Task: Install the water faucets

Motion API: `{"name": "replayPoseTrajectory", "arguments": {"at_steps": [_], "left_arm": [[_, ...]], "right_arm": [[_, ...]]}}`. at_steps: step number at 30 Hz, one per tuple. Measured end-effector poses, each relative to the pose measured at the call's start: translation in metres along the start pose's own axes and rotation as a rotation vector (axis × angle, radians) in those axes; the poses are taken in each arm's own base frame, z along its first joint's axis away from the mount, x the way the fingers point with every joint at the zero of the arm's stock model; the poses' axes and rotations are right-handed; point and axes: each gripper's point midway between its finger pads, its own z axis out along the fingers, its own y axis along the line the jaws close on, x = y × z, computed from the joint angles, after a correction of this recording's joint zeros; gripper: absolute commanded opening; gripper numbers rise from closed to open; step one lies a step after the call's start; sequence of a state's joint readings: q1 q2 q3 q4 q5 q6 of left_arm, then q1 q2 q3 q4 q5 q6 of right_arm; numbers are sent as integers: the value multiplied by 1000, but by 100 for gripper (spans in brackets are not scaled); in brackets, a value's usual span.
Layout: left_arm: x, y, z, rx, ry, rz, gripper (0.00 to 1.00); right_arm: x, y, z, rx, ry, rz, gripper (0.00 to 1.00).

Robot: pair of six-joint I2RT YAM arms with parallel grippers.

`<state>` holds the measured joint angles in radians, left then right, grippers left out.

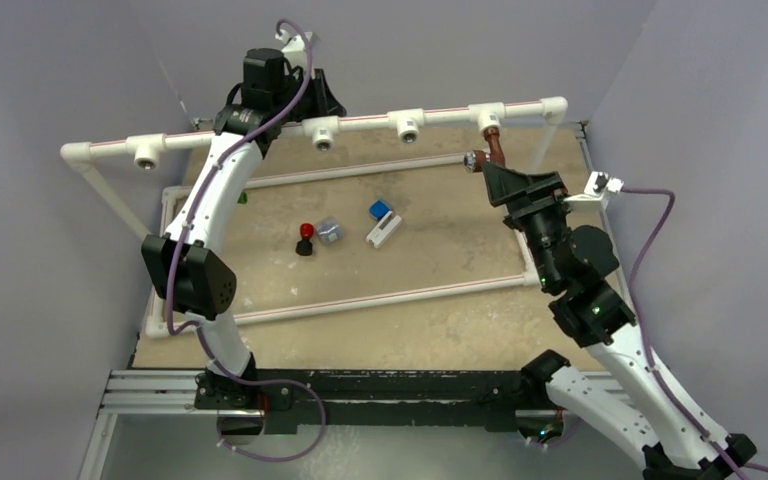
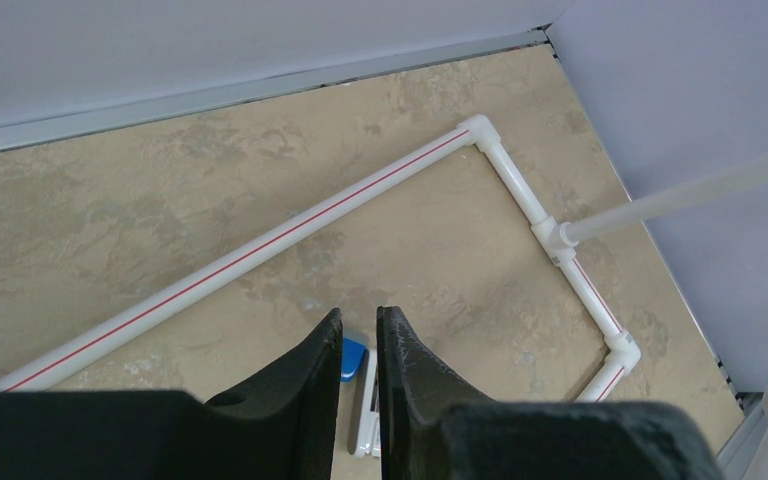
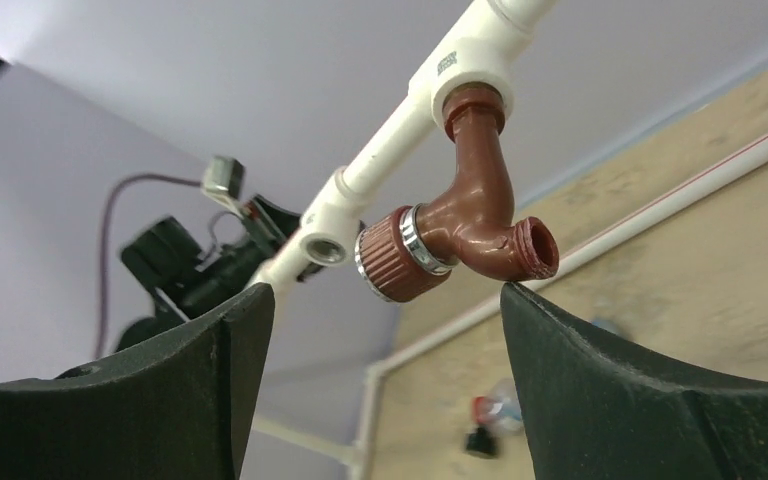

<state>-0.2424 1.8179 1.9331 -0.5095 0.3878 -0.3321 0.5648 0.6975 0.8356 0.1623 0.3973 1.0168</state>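
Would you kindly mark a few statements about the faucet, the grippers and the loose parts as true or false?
1. The reddish-brown faucet sits in a tee fitting of the raised pipe. True.
2. The right gripper is clamped shut on that faucet. False: its jaws stand open just below it.
3. The left gripper holds the blue-white block. False: it is shut and empty; the block lies on the table.
4. The red-and-black knob lies on the table. True.

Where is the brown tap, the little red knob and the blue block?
brown tap (image 3: 475,215): right wrist view, on its bent body.
red knob (image 1: 306,231): top view, on its red cap.
blue block (image 1: 380,209): top view, on its blue part.
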Motion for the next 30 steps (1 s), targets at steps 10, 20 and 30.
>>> {"name": "replayPoseTrajectory", "arguments": {"at_steps": [10,20,30], "left_arm": [[0,0,0,0,1,0,17],[0,1,1,0,1,0,17],[0,2,2,-2,1,-2,17]], "right_arm": [[-36,20,-21,-53,-3,-611,87],[-51,6,-28,-121,27,-1335,89],[-34,-28,-11,-184,136,-1946,92]]}}
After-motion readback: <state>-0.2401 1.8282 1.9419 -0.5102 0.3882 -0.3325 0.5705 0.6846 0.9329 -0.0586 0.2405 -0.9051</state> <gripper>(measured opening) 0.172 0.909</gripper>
